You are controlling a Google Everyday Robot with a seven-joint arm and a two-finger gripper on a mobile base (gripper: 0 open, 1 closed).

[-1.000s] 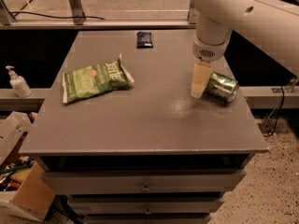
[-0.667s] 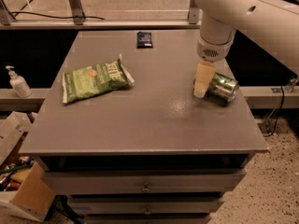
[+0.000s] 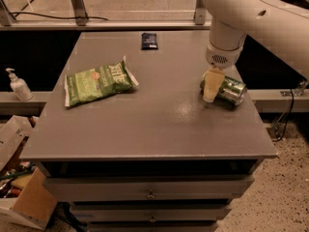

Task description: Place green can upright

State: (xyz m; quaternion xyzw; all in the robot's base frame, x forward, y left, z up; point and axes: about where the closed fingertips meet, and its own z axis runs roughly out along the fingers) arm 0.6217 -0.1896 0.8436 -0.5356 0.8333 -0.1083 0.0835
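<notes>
The green can [image 3: 232, 90] lies on its side near the right edge of the grey table [image 3: 159, 124], shiny green with a silver end. My gripper [image 3: 211, 92] hangs from the white arm [image 3: 251, 13] and reaches down to the table at the can's left end, touching or nearly touching it. Its cream tip covers part of the can's left side.
A flat green chip bag [image 3: 98, 82] lies at the table's left. A small dark packet [image 3: 149, 40] lies at the far middle. A white pump bottle [image 3: 18, 85] stands on a ledge to the left. Cardboard boxes [image 3: 19, 197] sit on the floor at lower left.
My gripper has moved a little to the right and down, closer against the can's left end. The can has stayed on its side in the same place.
</notes>
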